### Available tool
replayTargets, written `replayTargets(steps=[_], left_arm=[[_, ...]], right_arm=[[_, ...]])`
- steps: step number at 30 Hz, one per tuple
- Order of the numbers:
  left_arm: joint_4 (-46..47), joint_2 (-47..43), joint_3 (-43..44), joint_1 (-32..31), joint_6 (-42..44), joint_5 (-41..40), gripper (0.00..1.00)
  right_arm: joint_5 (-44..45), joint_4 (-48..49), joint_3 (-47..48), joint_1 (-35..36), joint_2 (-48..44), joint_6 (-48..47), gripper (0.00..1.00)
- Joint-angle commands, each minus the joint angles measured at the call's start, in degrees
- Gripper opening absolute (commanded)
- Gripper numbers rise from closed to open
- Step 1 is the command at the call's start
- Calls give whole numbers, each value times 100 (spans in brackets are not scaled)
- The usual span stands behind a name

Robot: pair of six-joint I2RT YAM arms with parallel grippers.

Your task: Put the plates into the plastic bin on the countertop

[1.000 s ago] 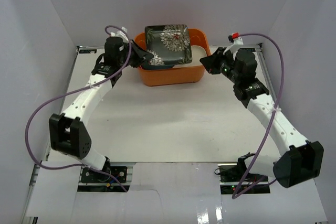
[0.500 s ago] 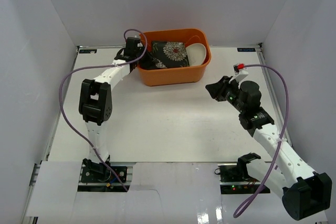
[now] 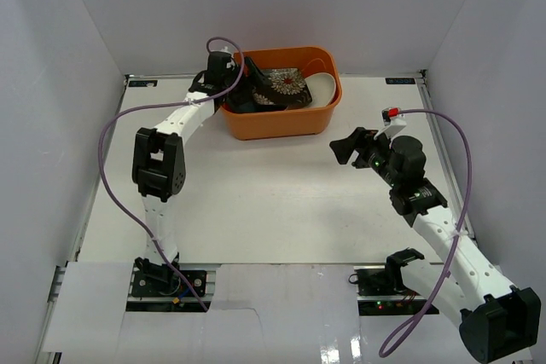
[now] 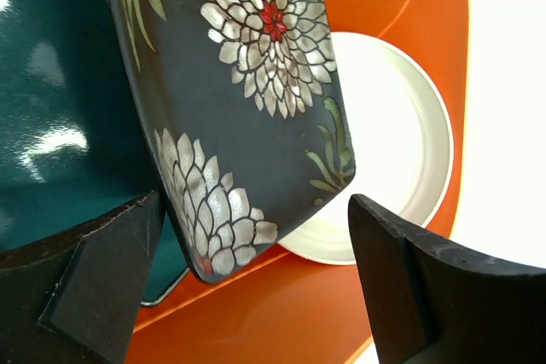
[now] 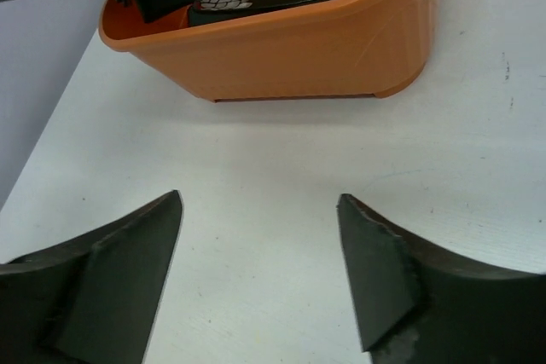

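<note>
Sitting midway along the tabletop's [image 3: 256, 202] far edge, the plastic bin [image 3: 281, 121] holds the plates [image 3: 317, 88]. The black flowered plate [image 4: 256, 83] leans tilted on a teal plate [image 4: 51, 125], its low corner lying between the spread, released fingers of the left claw [image 4: 256, 206] at the bin's left end. The right claw [image 5: 260, 202], spread and empty, hangs in front of the bin's right end, well apart, so the left arm looks nearer.
</note>
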Motion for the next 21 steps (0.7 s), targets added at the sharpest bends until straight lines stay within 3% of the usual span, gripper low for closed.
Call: replayTargets(steps=[1,4,6,9,16,21], left_arm=[[119,-886,153,31,260,-19,98],[145,-1291,30,31,506,-98,98],[216,-1757,-84,31,752,-98,98],[295,-2556,-532,14,1120,-124,98],[488,-5271,-3131,5,1824,-54,98],[-170,-7029,-4862,5,2036,-248,98]], right_arm=[[207,-8,253,8,-114,-137,85],[242,-105,350,8,-131,-181,98],[303,-201,438,8,-149,-199,91],[374,-307,640,8,-227,-260,90],[1085,-1150,1150,-1,-667,-769,90],[1700,-1459,1029,8,-1333,-938,90]])
